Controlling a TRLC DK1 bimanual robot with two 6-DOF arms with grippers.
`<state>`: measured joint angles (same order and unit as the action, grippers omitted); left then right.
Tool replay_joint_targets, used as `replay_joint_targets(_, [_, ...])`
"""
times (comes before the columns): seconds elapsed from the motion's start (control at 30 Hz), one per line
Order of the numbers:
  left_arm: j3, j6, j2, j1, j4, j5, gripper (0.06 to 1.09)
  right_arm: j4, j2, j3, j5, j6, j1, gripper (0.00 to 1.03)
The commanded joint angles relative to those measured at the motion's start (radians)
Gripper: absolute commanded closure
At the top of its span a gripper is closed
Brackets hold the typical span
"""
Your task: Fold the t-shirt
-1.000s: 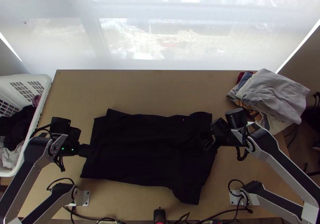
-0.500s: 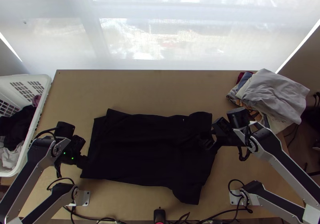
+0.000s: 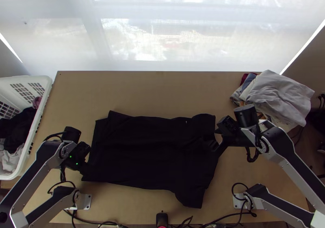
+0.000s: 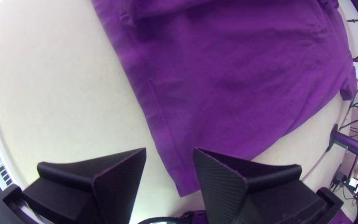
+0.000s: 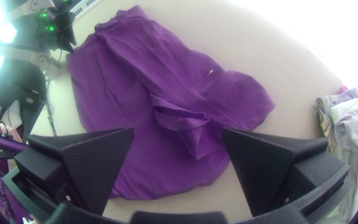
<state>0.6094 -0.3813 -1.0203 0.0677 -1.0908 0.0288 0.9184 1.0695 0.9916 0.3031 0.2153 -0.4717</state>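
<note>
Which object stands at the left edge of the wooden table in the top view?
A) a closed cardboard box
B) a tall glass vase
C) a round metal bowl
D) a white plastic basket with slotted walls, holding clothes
D: the white plastic basket with slotted walls is at that edge, with dark and light clothes inside it.

A white basket holds garments beside the surface's left edge; a clothing pile occupies its far right corner.
</note>
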Motion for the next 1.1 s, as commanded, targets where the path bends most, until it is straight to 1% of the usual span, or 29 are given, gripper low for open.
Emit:
replay_joint_targets(0.0, [-0.011, -0.010, -0.035, 0.004, 0.014, 0.000, 0.50, 0.022, 0.004, 0.035, -0.001, 0.007, -0.008, 0.04])
replay_joint_targets(0.07, [-0.011, -0.010, -0.047, 0.012, 0.014, 0.000, 0.50, 0.030, 0.009, 0.045, -0.001, 0.007, -0.018, 0.04])
replay_joint_targets(0.1, [-0.011, -0.011, -0.055, 0.018, 0.014, 0.000, 0.56, 0.037, 0.012, 0.055, -0.001, 0.007, -0.025, 0.04])
replay_joint_targets(0.13, [-0.011, -0.027, -0.061, 0.024, 0.019, 0.002, 0.69, 0.048, 0.015, 0.064, -0.002, 0.009, -0.039, 0.04])
replay_joint_targets(0.17, [-0.014, -0.036, -0.064, 0.029, 0.025, 0.008, 0.78, 0.065, 0.014, 0.070, -0.002, 0.015, -0.058, 0.04])
replay_joint_targets(0.2, [-0.016, -0.037, -0.064, 0.040, 0.028, 0.008, 0.83, 0.083, 0.014, 0.074, -0.002, 0.022, -0.079, 0.04])
replay_joint_targets(0.3, [-0.019, -0.037, -0.067, 0.060, 0.034, 0.008, 0.83, 0.152, 0.000, 0.081, -0.016, 0.038, -0.163, 0.04])
replay_joint_targets(0.4, [-0.023, -0.037, -0.070, 0.063, 0.042, 0.008, 0.83, 0.192, -0.014, 0.079, -0.032, 0.041, -0.231, 0.04])
replay_joint_targets(0.43, [-0.023, -0.037, -0.072, 0.063, 0.042, 0.008, 0.86, 0.200, -0.016, 0.079, -0.032, 0.041, -0.245, 0.04])
replay_joint_targets(0.5, [-0.026, -0.041, -0.073, 0.069, 0.052, 0.008, 1.00, 0.212, -0.019, 0.079, -0.032, 0.038, -0.263, 0.04])
replay_joint_targets(0.53, [-0.028, -0.047, -0.073, 0.072, 0.054, 0.010, 1.05, 0.214, -0.019, 0.079, -0.032, 0.036, -0.271, 0.04])
replay_joint_targets(0.67, [-0.011, -0.033, -0.072, 0.072, 0.060, 0.008, 1.05, 0.252, -0.032, 0.071, -0.032, 0.039, -0.318, 0.04])
replay_joint_targets(0.73, [0.015, -0.019, -0.069, 0.067, 0.060, 0.008, 1.05, 0.274, -0.052, 0.028, -0.032, 0.052, -0.366, 0.04])
replay_joint_targets(0.8, [0.044, -0.004, -0.060, 0.067, 0.058, 0.008, 1.05, 0.301, -0.083, -0.033, -0.032, 0.082, -0.415, 0.04])
replay_joint_targets(0.87, [0.075, 0.016, -0.054, 0.066, 0.048, 0.008, 1.05, 0.318, -0.105, -0.082, -0.032, 0.087, -0.479, 0.04])
replay_joint_targets(0.97, [0.112, 0.048, -0.037, 0.060, 0.037, 0.006, 1.05, 0.320, -0.118, -0.148, -0.045, 0.099, -0.573, 0.04])
replay_joint_targets(1.07, [0.125, 0.082, -0.024, 0.044, 0.034, 0.006, 1.05, 0.270, -0.115, -0.222, -0.085, 0.148, -0.604, 0.04])
